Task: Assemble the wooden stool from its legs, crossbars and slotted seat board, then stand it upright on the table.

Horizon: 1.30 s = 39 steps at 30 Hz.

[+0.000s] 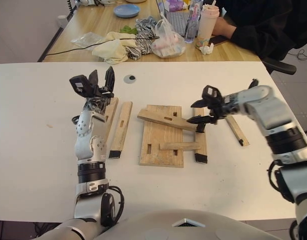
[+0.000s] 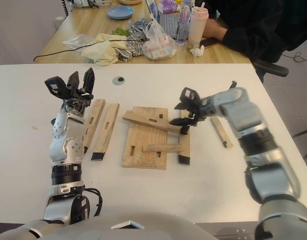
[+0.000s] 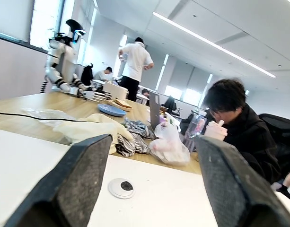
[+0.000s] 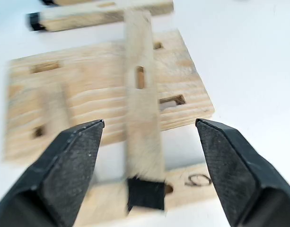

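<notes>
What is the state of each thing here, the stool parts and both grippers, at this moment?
Seat board: flat on the table, visible slots empty.
Diagonal leg: lying across the seat board, not clamped.
Short crossbar: loose on the seat board.
Leg beside the board's left edge: flat on the table.
Left gripper: jaws open, empty, raised above the table.
Right gripper: jaws open, above the diagonal leg's black-tipped end.

Long white ceiling strip lights (image 3: 208,43) run overhead, and tall bright windows (image 3: 43,19) glow pale well beyond the left tool (image 3: 152,146). The white rectangular table (image 1: 33,150) is evenly lit, almost flat, with mild glare. Only soft, short shadows lie beneath the right tool (image 1: 196,112), along the edges of the pale slotted wooden seat board (image 1: 161,132).
</notes>
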Each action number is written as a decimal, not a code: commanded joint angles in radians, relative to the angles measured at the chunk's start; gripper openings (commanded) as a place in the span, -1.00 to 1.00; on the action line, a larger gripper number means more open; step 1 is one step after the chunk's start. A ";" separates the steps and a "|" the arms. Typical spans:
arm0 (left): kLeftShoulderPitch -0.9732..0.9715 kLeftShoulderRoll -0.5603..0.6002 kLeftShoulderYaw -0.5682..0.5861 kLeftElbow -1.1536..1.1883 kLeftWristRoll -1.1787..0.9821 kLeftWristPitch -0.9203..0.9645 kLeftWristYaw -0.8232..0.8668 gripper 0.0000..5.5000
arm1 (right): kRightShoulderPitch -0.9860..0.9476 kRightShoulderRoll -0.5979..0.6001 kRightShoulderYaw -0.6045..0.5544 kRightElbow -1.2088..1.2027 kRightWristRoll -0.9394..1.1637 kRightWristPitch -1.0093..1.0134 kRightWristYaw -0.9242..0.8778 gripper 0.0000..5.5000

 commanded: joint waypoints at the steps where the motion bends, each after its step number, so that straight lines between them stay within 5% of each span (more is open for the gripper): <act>1: 0.014 -0.018 -0.002 0.003 0.017 -0.027 0.022 0.15 | 0.044 -0.114 -0.002 -0.084 0.036 -0.074 0.161 0.29; 15: -0.055 0.015 -0.035 0.063 0.017 0.013 -0.014 0.15 | 0.280 -0.035 0.131 -0.199 -0.092 -0.155 0.014 0.29; 29: -0.048 -0.028 -0.042 0.069 0.029 -0.028 0.004 0.15 | 0.203 -0.014 0.155 -0.089 -0.161 -0.227 0.031 -0.50; 39: -0.016 0.007 -0.100 -0.055 -0.006 0.091 -0.059 0.22 | 0.136 0.010 0.082 -0.062 -0.215 -0.572 -0.053 -0.54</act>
